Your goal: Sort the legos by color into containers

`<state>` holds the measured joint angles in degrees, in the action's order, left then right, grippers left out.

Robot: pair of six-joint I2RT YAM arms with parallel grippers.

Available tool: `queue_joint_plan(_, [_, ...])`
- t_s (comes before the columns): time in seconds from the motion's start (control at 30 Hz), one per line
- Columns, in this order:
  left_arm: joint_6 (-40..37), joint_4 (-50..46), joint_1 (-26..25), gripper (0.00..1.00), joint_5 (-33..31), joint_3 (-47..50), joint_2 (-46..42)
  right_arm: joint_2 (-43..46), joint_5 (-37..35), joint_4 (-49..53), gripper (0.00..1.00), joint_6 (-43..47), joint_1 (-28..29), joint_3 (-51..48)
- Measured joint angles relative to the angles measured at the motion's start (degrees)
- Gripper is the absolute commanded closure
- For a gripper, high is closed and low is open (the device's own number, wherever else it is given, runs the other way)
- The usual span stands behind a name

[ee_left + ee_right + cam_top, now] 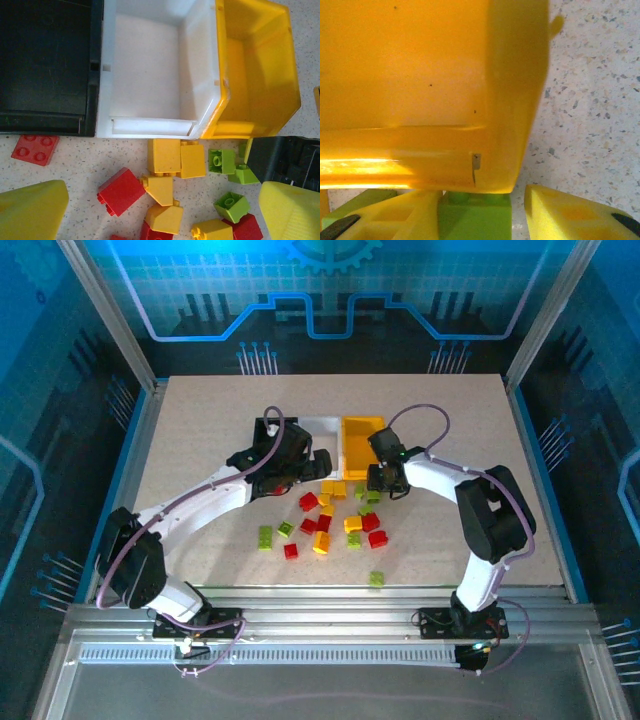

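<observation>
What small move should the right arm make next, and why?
Probably close the jaws of the right gripper fully before any lift. In the right wrist view the small lime green plastic brick sits between them, against the yellow rectangular plastic bin. One finger seems to touch it, but a sliver of speckled table shows beside the other, so the grip looks unfinished.

3 bins in a row, touching: black bin (45, 65) L, white bin (145, 75) mid, yellow bin (260, 75) R. On the speckled table (85, 165) just below: flat red brick (35, 149) by the black one, yellow bricks (165, 156) under white, green bricks (221, 161) under yellow. Fingers (30, 210) of the left gripper (162, 212) spread wide, btm corners.
</observation>
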<state>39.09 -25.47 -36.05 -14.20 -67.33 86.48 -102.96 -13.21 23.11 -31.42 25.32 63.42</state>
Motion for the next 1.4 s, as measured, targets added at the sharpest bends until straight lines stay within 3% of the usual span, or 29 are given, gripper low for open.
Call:
queue_joint_plan(0.37, [0.09,-0.02,0.74,0.01,-0.55,0.52,-1.31,0.09,0.2,-0.83,0.66,0.74,-0.07,-0.39])
queue_joint_plan(0.5, [0.92,-0.15,1.42,0.01,-0.55,1.44,-1.66,1.27,0.37,-1.38,0.66,0.85,-0.33,-1.68])
queue_joint_plan(0.8, [1.6,0.17,3.19,0.01,-0.7,4.28,-3.69,12.7,0.26,1.51,0.66,2.21,0.11,-4.11])
queue_joint_plan(0.93, [2.67,0.31,4.37,0.01,-1.01,6.82,-5.05,15.17,0.39,3.54,0.65,3.45,1.66,0.15])
queue_joint_plan(1.2, [5.92,0.07,7.43,0.01,-0.9,11.45,-6.62,1.18,0.5,3.28,0.64,4.74,1.97,18.1])
queue_joint_plan(1.4, [6.03,0.0,7.82,0.01,-0.46,13.66,-7.87,-10.19,0.61,4.76,0.58,4.68,1.44,25.27])
